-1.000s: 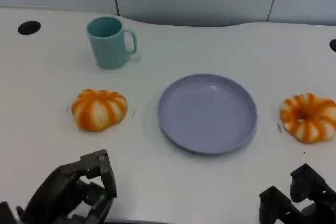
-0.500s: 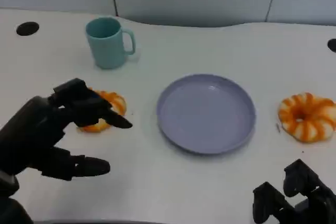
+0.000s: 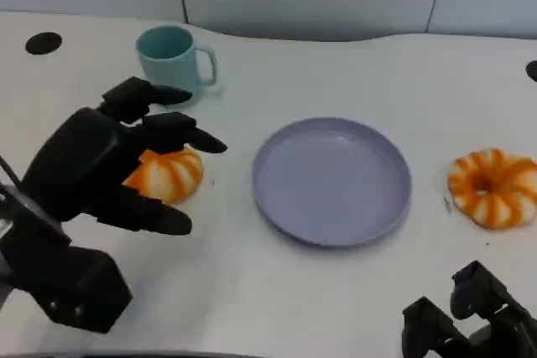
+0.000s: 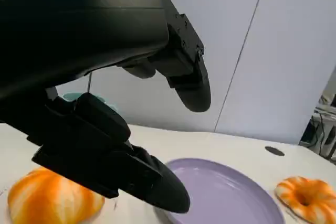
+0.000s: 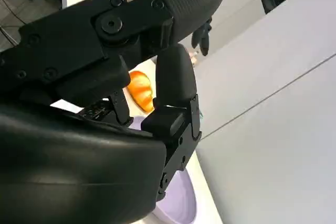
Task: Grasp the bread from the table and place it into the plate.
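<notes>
A round orange-and-white striped bread (image 3: 172,175) lies on the white table, left of the lilac plate (image 3: 331,236). My left hand (image 3: 105,165) hovers over the bread's near left side with its fingers spread, holding nothing. From the left wrist, black fingers (image 4: 126,174) reach over the bread (image 4: 50,203) toward the plate (image 4: 236,195). A second, ring-shaped striped bread (image 3: 493,188) lies right of the plate. My right hand (image 3: 470,320) hovers at the near right edge, fingers loosely apart and empty. The plate holds nothing.
A teal mug (image 3: 172,64) stands behind the left bread, close to my left hand's fingertips. Black round holes sit in the table at the far left (image 3: 44,43) and far right (image 3: 532,71). A grey wall closes off the back.
My left hand has risen from the near left edge and moved forward over the left bread, its fingers spreading apart. The right hand has barely shifted. Both breads and the plate stay put.
</notes>
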Robot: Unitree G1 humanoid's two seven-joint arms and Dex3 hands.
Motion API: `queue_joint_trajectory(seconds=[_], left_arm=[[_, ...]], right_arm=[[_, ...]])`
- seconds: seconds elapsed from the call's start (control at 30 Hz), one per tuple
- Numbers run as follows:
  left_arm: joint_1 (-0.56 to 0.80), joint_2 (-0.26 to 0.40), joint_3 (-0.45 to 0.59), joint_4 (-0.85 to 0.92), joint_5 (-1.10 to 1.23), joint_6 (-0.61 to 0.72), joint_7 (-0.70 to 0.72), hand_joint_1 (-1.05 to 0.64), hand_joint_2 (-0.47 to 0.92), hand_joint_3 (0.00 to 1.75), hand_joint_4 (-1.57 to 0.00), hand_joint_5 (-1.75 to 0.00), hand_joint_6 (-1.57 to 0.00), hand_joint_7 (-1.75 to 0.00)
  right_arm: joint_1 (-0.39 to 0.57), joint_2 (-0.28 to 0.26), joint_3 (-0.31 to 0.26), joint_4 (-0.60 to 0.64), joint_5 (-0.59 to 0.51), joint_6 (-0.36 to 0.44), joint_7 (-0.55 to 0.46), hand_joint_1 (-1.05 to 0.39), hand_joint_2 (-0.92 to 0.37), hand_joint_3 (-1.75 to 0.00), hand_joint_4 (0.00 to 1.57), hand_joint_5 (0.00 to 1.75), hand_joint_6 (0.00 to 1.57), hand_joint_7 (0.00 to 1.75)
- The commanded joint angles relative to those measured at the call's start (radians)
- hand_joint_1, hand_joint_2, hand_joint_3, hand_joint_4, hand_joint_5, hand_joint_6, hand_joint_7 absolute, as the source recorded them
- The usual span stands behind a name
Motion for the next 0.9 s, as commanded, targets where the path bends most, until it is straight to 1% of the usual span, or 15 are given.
queue_joint_trajectory(seconds=[0.03, 0.1, 0.13, 0.17, 0.23, 0.3, 0.33, 0.4, 0.5, 0.53, 0.6, 0.8, 0.83, 0.87, 0.9], left_arm=[[-0.138, 0.013, -0.095, 0.224, 0.097, 0.063, 0.112, -0.78, 0.72, 0.0, -0.12, -0.55, -0.2, -0.36], [-0.157, 0.021, -0.12, 0.26, 0.103, 0.054, 0.147, -0.77, 0.71, 0.0, -0.13, -0.53, -0.23, -0.31], [-0.193, 0.01, -0.144, 0.332, 0.114, 0.055, 0.173, -0.76, 0.7, 0.0, -0.15, -0.53, -0.25, -0.29], [-0.228, -0.002, -0.168, 0.405, 0.124, 0.063, 0.192, -0.73, 0.68, 0.0, -0.21, -0.49, -0.3, -0.23], [-0.279, -0.016, -0.209, 0.51, 0.133, 0.067, 0.228, -0.65, 0.62, 0.0, -0.26, -0.43, -0.37, -0.15], [-0.3, -0.014, -0.236, 0.552, 0.132, 0.058, 0.256, -0.63, 0.61, 0.0, -0.28, -0.42, -0.39, -0.13], [-0.323, -0.015, -0.272, 0.596, 0.166, 0.082, 0.292, -0.59, 0.59, 0.0, -0.29, -0.41, -0.4, -0.12], [-0.356, -0.015, -0.326, 0.658, 0.208, 0.112, 0.346, -0.48, 0.55, 0.01, -0.33, -0.4, -0.42, -0.1], [-0.384, -0.012, -0.381, 0.705, 0.239, 0.121, 0.404, -0.45, 0.53, 0.0, -0.35, -0.38, -0.43, -0.08], [-0.395, -0.009, -0.402, 0.718, 0.255, 0.125, 0.425, -0.38, 0.51, 0.0, -0.42, -0.36, -0.47, -0.07], [-0.408, -0.007, -0.432, 0.737, 0.27, 0.129, 0.454, -0.34, 0.5, 0.0, -0.46, -0.33, -0.5, -0.06], [-0.42, -0.005, -0.471, 0.758, 0.258, 0.126, 0.483, -0.33, 0.49, 0.0, -0.49, -0.3, -0.51, -0.04], [-0.432, -0.002, -0.506, 0.775, 0.299, 0.188, 0.524, -0.33, 0.49, 0.0, -0.49, -0.29, -0.51, -0.04], [-0.442, 0.001, -0.534, 0.789, 0.33, 0.235, 0.556, -0.29, 0.53, 0.0, -0.79, -0.37, -0.8, -0.09], [-0.45, 0.004, -0.561, 0.802, 0.357, 0.277, 0.586, -0.28, 0.54, 0.0, -0.91, -0.37, -0.91, -0.09]], right_arm=[[0.008, 0.001, 0.005, -0.016, -0.001, -0.005, -0.009, -0.45, -0.84, 0.0, 0.79, 1.75, 0.66, 1.75], [0.008, 0.001, 0.005, -0.016, 0.0, -0.005, -0.009, -0.45, -0.84, 0.0, 0.79, 1.75, 0.66, 1.75], [0.011, 0.002, 0.007, -0.021, 0.001, -0.004, -0.01, -0.45, -0.84, 0.0, 0.79, 1.75, 0.66, 1.75], [0.016, 0.003, 0.011, -0.028, -0.004, -0.006, -0.016, -0.46, -0.84, 0.0, 0.79, 1.75, 0.66, 1.75], [0.022, 0.005, 0.015, -0.037, -0.011, -0.009, -0.022, -0.47, -0.84, 0.0, 0.79, 1.75, 0.66, 1.75], [0.023, 0.004, 0.017, -0.039, -0.012, -0.011, -0.025, -0.47, -0.85, 0.0, 0.79, 1.75, 0.66, 1.75], [0.025, 0.005, 0.018, -0.041, -0.006, -0.01, -0.022, -0.47, -0.85, 0.0, 0.78, 1.75, 0.66, 1.75], [0.028, 0.007, 0.019, -0.042, 0.002, -0.009, -0.018, -0.45, -0.85, 0.0, 0.78, 1.75, 0.66, 1.75], [0.029, 0.007, 0.02, -0.043, 0.004, -0.012, -0.018, -0.45, -0.85, 0.0, 0.78, 1.75, 0.66, 1.75], [0.03, 0.006, 0.021, -0.043, 0.003, -0.013, -0.018, -0.45, -0.85, 0.0, 0.78, 1.75, 0.66, 1.75], [0.031, 0.006, 0.021, -0.043, 0.002, -0.016, -0.018, -0.45, -0.85, 0.0, 0.78, 1.75, 0.66, 1.75], [0.031, 0.006, 0.022, -0.043, 0.002, -0.016, -0.018, -0.46, -0.85, 0.0, 0.78, 1.75, 0.66, 1.75], [0.039, 0.008, 0.023, -0.055, 0.001, -0.017, -0.024, -0.46, -0.85, 0.0, 0.78, 1.75, 0.66, 1.75], [0.046, 0.01, 0.025, -0.064, 0.0, -0.018, -0.029, -0.46, -0.85, 0.0, 0.78, 1.75, 0.66, 1.75], [0.053, 0.011, 0.026, -0.075, -0.005, -0.02, -0.037, -0.46, -0.85, 0.0, 0.78, 1.75, 0.66, 1.75]])
